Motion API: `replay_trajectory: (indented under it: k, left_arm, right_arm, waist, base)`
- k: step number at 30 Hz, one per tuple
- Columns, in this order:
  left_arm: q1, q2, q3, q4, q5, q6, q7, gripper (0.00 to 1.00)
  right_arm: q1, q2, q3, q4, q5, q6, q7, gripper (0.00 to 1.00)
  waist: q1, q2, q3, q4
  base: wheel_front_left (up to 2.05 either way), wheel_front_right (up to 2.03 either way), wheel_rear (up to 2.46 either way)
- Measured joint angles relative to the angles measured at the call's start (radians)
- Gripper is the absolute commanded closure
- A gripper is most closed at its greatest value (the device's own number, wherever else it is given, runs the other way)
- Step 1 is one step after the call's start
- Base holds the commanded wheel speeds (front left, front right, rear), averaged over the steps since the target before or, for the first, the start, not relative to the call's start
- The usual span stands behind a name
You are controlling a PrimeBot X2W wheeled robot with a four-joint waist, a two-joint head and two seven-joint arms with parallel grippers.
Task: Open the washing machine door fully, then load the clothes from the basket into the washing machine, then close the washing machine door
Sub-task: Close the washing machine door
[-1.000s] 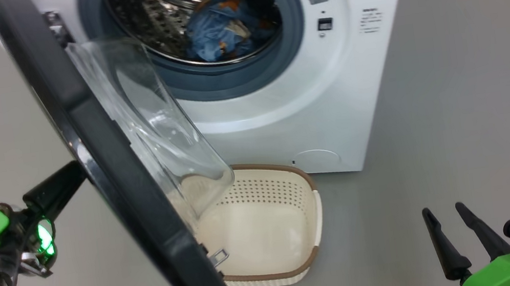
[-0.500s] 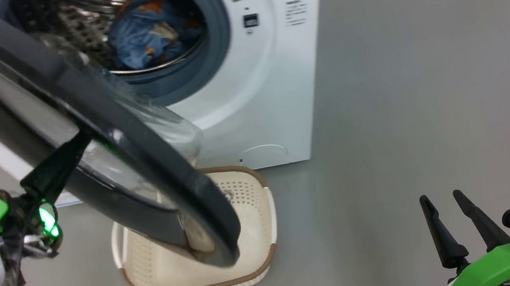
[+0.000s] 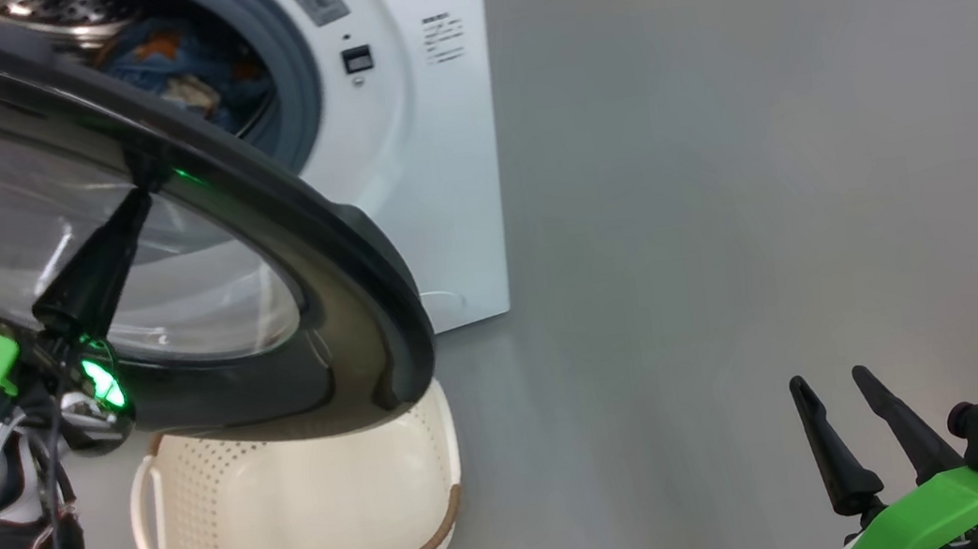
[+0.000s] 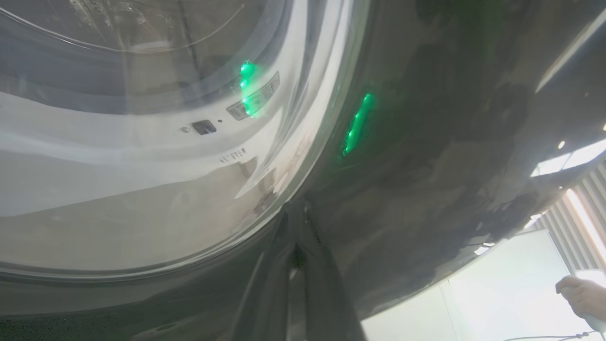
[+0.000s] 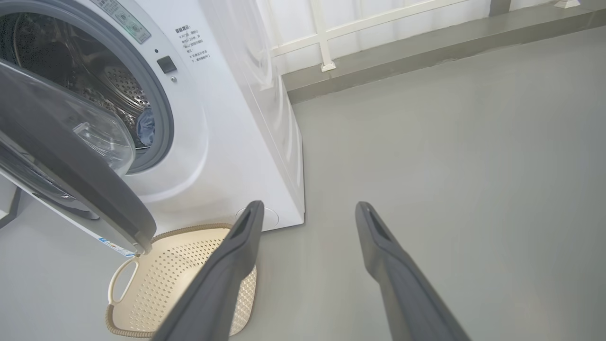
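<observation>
The left hand (image 3: 140, 190) sits at the left of the head view, its two fingers shut together and holding nothing. They point up and to the right, and their joined tip rests on the outer face of the washing machine door (image 3: 355, 264). In the left wrist view the same tip (image 4: 297, 222) meets the glossy black ring just beside the clear window.

The door stands partly open. Its dark rim sweeps from the upper left down to the lower middle of the head view, with the outer face toward the left hand and the glass bowl toward the drum. Its lower edge hangs over the basket (image 3: 294, 517), which sits empty on the grey floor (image 3: 723, 187) in front of the washing machine (image 3: 448, 176).

The clothes (image 3: 168, 62) lie bunched inside the drum at the upper left.

The right hand (image 3: 829, 381) is at the lower right, well apart from the machine. Its fingers are spread, empty and pointing up the frame.
</observation>
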Motion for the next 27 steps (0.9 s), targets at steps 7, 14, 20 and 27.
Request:
replay_trajectory:
  k: [7,14,20,27]
  left_arm:
    - [-0.029,-0.005,0.021,0.081,0.004,-0.008,-0.07,1.0]
    - [-0.033,-0.011,0.026,0.091,0.01,-0.014,-0.127,1.0]
    - [-0.026,-0.031,0.028,0.082,0.008,-0.014,-0.157,1.0]
    - [0.044,-0.041,0.007,0.016,0.002,-0.014,-0.173,1.0]
  right_arm:
    - [-0.011,0.0,0.007,0.011,0.0,0.0,-0.005,0.0]
    - [-0.011,0.0,0.007,0.02,0.007,0.0,-0.013,0.0]
    - [-0.01,0.0,-0.004,0.025,0.007,0.0,-0.016,0.0]
    - [0.002,0.0,-0.039,0.026,0.002,0.0,-0.016,0.0]
  waist:
    - [0.0,0.0001,-0.012,-0.048]
    - [0.0,0.0001,-0.022,-0.071]
    - [-0.0001,0.0,-0.036,-0.053]
    - [0.0,0.0,-0.062,-0.012]
  base:
    - [0.0,0.0,0.0]
    - [0.0,0.0,0.0]
    - [0.0,0.0,0.0]
    - [0.0,0.0,0.0]
